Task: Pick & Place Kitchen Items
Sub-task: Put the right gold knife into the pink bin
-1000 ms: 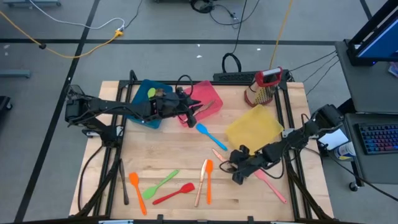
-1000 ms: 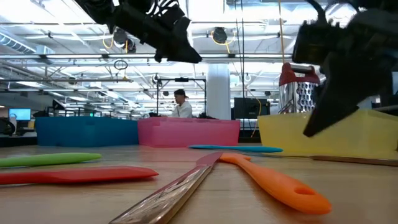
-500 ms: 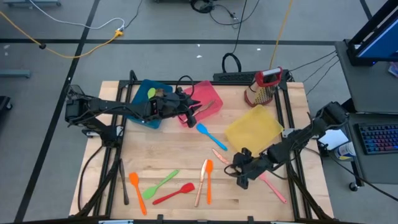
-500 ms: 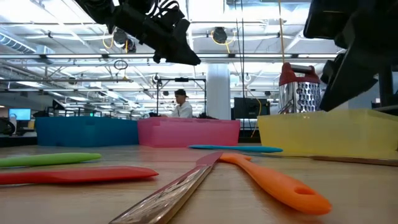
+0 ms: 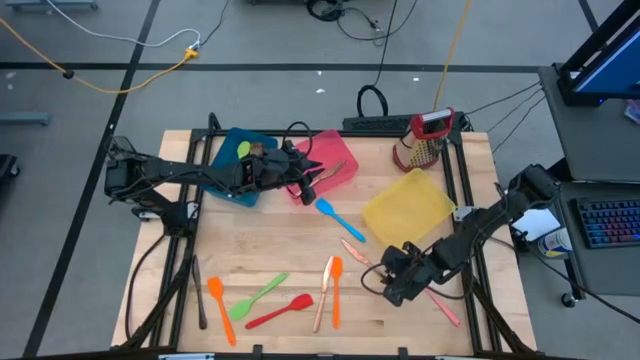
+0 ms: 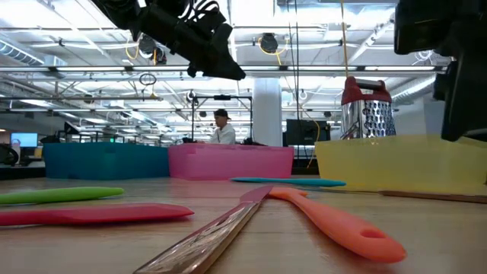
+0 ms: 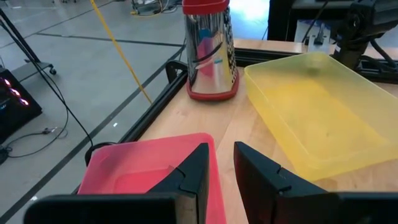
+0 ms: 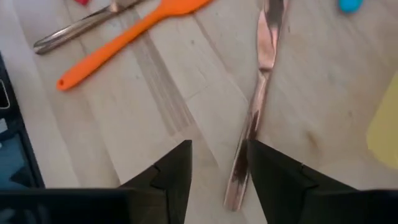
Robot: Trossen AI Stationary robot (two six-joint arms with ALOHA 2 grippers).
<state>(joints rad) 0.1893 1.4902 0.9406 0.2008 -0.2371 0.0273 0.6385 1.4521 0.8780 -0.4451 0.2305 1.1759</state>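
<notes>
Reading the tabletop (image 5: 290, 235) as a clock with the grater's edge at twelve: biggest on it are three bins. The yellow bin (image 5: 432, 188) sits at about two o'clock. The pink bin (image 5: 347, 163) is at twelve and the blue bin (image 5: 222, 140) at eleven, right beside each other. A green utensil (image 5: 243, 150) lies in the blue one.

The left arm stretches in from nine o'clock, and its left claw (image 5: 316, 179) hangs over the pink bin. The fingers are parted just a little, with nothing between them in its own wrist view. The right arm reaches in from three o'clock. The right claw (image 5: 393, 288) is down low at about five o'clock, jaws released. They straddle the handle end of a copper knife (image 8: 261, 81) that lies flat on the wood. I can't tell whether the fingers touch it.

The red-topped grater (image 5: 424, 137) stands upright at one o'clock, just beyond the yellow bin.

Now the loose items. A pink spatula (image 5: 440, 300) lies at five o'clock beside the right claw. A blue spatula (image 5: 330, 213) lies near the centre, just below the pink bin. At six o'clock an orange spoon (image 5: 336, 290) lies alongside another copper piece (image 5: 322, 292). At seven o'clock sit a red spatula (image 5: 280, 312), a green spatula (image 5: 258, 296) and an orange spatula (image 5: 220, 306), and a dark utensil (image 5: 198, 292) lies at eight.
</notes>
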